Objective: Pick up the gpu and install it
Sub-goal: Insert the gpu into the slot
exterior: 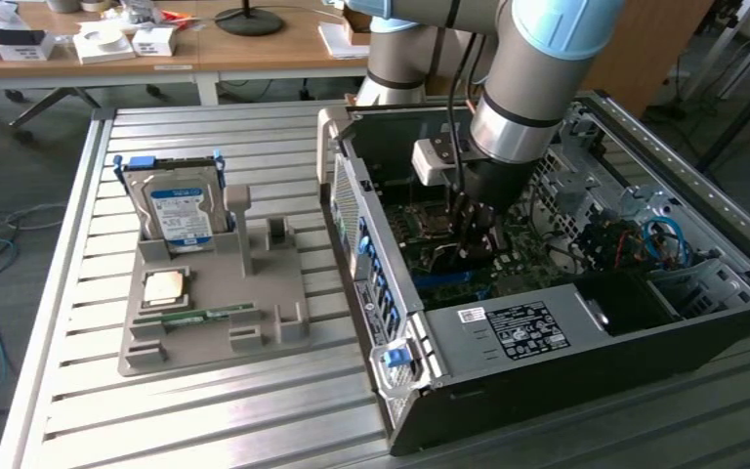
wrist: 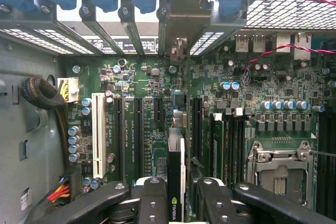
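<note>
In the exterior view the arm (exterior: 531, 78) reaches down from the upper right of the frame into the open computer case (exterior: 362, 225), which lies on the slatted metal table (exterior: 219, 410) in the right half of the frame. The pincer (exterior: 473, 230) is deep inside the case, close over the green motherboard (wrist: 142, 129). In the wrist view its two black fingers (wrist: 152, 203) are pinching the gpu (wrist: 176, 166) from both sides. The card stands on its edge, seen from above as a thin line between the long dark slots, with a small logo on it. Whether its lower edge already touches a slot, I cannot tell. At the exterior view's left, well apart from the case, a grey holder (exterior: 270, 293) carries an upright hard drive (exterior: 177, 210), a processor chip (exterior: 167, 286) and a narrow memory strip (exterior: 192, 316).
</note>
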Robot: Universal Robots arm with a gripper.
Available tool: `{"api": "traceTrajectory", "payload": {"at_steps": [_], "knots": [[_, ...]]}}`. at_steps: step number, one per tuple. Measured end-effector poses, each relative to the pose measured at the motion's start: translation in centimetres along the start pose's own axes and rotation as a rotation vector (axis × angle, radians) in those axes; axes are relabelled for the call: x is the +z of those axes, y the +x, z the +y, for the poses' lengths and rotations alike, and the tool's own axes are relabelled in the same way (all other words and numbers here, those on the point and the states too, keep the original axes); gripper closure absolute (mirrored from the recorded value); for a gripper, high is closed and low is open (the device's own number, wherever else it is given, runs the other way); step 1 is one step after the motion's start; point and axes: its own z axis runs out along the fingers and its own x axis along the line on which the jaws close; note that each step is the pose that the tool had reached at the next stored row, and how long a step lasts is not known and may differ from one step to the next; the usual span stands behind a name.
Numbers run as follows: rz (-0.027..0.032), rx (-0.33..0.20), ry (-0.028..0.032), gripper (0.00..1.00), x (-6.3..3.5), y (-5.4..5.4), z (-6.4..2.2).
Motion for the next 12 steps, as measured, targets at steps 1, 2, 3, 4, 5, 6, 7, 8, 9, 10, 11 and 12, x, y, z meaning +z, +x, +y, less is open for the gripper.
{"api": "traceTrajectory", "payload": {"at_steps": [1, 2, 3, 4, 5, 6, 7, 8, 9, 10, 11, 12], "knots": [[0.0, 0.003, 0.0001, 0.73, 0.0, 0.0, 0.0], [-0.0001, 0.007, 0.0003, 0.73, 0.0, 0.0, 0.0], [-0.0002, 0.01, 0.0005, 0.73, 0.01, 0.0, 0.0], [-0.0002, 0.013, 0.0006, 0.73, 0.01, 0.0, 0.0], [-0.0004, 0.015, 0.0007, 0.73, 0.01, 0.0, 0.0], [-0.0004, 0.016, 0.0008, 0.73, 0.01, 0.0, 0.0], [-0.0004, 0.017, 0.0008, 0.73, 0.01, 0.0, 0.0], [-0.0005, 0.018, 0.0009, 0.73, 0.01, 0.0, 0.0], [-0.0004, 0.019, 0.0009, 0.73, 0.01, 0.0, 0.0], [-0.0004, 0.019, 0.0008, 0.73, 0.01, 0.0, 0.0], [-0.0004, 0.019, 0.0009, 0.73, 0.01, 0.0, 0.0], [-0.0004, 0.019, 0.0009, 0.73, 0.01, 0.0, 0.0]]}}
